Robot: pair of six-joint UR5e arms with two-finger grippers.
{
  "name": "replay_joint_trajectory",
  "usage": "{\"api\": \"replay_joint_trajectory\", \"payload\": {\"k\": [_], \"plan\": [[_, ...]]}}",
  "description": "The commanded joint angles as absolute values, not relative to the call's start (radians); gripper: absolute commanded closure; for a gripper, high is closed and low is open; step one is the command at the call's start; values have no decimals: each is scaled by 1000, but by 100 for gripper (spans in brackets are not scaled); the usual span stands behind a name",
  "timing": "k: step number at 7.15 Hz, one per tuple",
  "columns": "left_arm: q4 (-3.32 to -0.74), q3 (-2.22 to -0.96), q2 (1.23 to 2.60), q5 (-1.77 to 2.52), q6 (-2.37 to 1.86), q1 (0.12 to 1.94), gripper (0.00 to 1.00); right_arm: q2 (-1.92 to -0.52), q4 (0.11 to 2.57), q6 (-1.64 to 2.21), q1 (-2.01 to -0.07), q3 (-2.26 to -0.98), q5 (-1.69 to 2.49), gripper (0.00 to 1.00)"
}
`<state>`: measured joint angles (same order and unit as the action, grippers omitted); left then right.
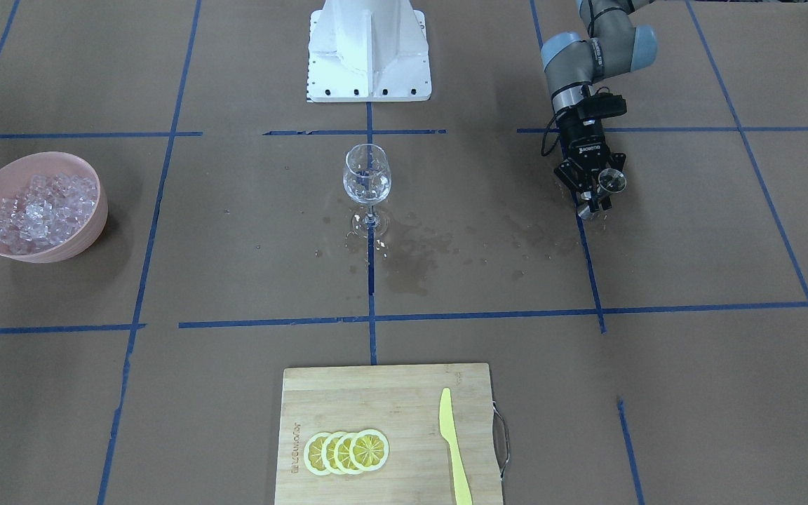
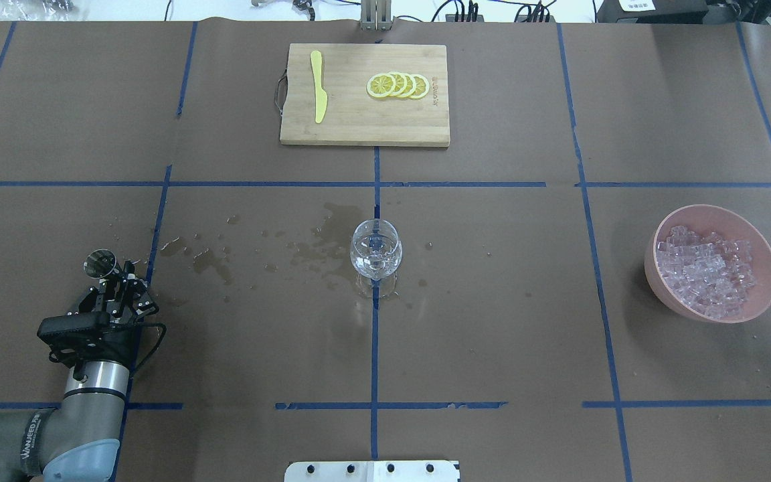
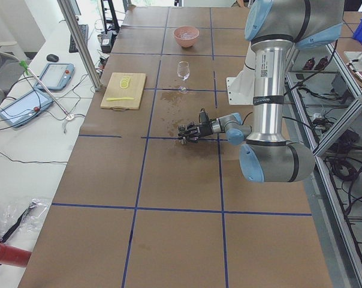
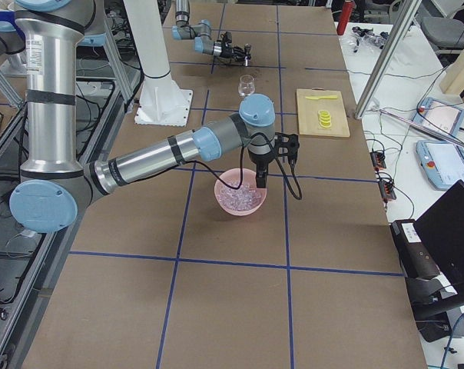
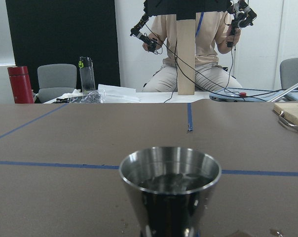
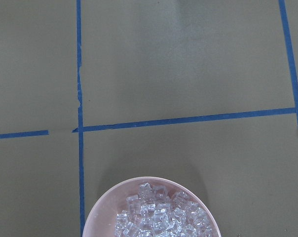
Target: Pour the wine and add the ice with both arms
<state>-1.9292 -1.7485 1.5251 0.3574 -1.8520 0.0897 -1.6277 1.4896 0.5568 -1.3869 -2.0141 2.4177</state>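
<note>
While the left gripper (image 2: pixel 120 289) is seen pinched on a small steel cup (image 5: pixel 170 190), held upright low over the table well to the left of the wine glass (image 2: pixel 376 251), a spill is judged the nearest danger. Wet patches (image 2: pixel 211 258) lie on the brown paper between cup and glass, and more could be added by any tilt or jolt on the way across. Whether liquid is in the cup cannot be settled; only dark reflections are shown inside it in the left wrist view. The glass is tall and thin-stemmed, with its foot on wet paper, so it could be tipped if its rim were struck by cup or fingers.

The right gripper (image 4: pixel 260 181) is shown only in the right side view, hung over the pink bowl (image 2: pixel 666 227) where the ice (image 2: pixel 707 278) is piled, well apart from the glass on the robot's right. Its jaws are spread wide. Cubes so small and glassy could be squeezed out of a grip or dropped short of the glass.

The right arm is not shown in the overhead or front views. The bowl is cut off at the bottom edge of the right wrist view. What lies in the glass, cubes or liquid, is hard to make out.
</note>
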Motion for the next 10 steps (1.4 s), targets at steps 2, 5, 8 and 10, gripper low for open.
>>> {"api": "replay_joint_trajectory", "payload": {"k": [2, 5, 8, 10], "plan": [[-1931, -1805, 1520, 357, -1850, 101, 100, -1628, 1489, 557, -1385, -2014, 2414, 0], [-1937, -1834, 1516, 357, -1815, 139, 100, -1628, 1488, 557, -1387, -2014, 2414, 0], [-2024, -1900, 1525, 360, -1625, 189, 100, -1631, 1486, 557, -1384, -2014, 2413, 0], [-2220, -1894, 1525, 364, -1485, 195, 100, -1631, 1483, 557, -1375, -2014, 2398, 0]]}}
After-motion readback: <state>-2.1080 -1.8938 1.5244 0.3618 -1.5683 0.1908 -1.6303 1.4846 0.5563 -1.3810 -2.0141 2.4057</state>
